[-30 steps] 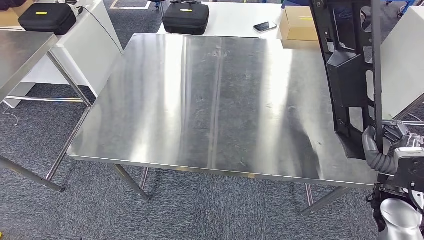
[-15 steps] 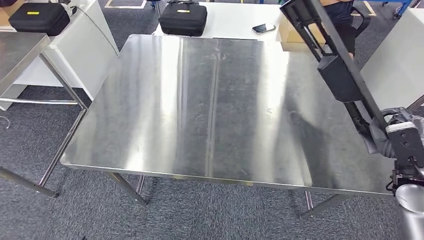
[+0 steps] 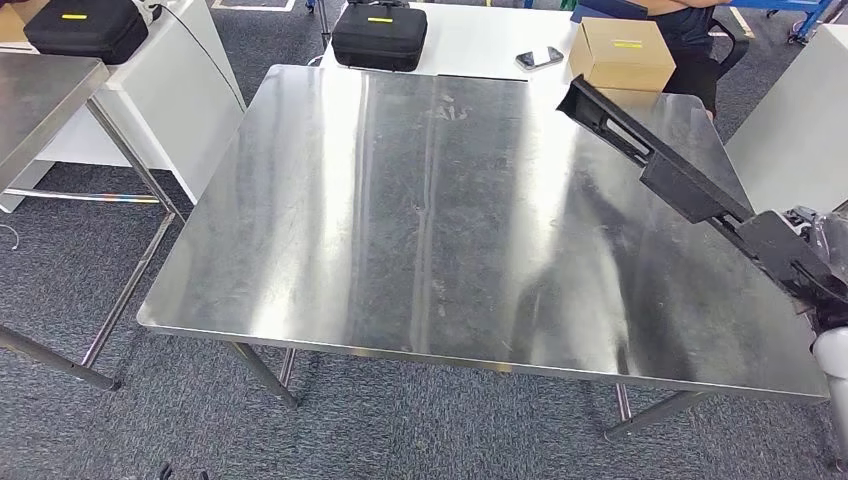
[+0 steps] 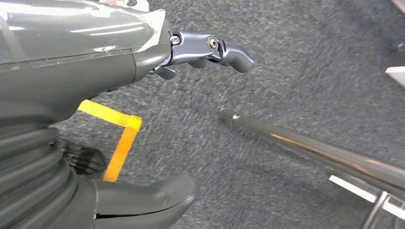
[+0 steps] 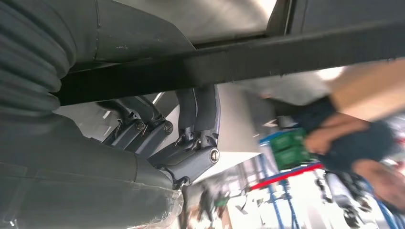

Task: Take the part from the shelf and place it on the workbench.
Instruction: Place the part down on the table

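Right hand [image 3: 815, 262] grips the long black plastic frame part [image 3: 660, 160], tilted above the steel workbench [image 3: 400, 200], so lowering it flat seems next.

The robot's left hand [image 4: 143, 62] wears a smooth, glossy grey shell above a dark ribbed cover, with a thick matte grey thumb [image 4: 143, 200] split by a thin seam; its fingers [image 4: 210, 47] are blue-grey metal links pinned with bright round screws. The right hand [image 5: 157, 138] repeats the build: ribbed grey bellows, glossy grey casing, dark metallic fingers [image 5: 198, 114] hinged on silver screws. From the head camera, the right arm [image 3: 830, 355] ends in a rounded silver-white casing at the wrist
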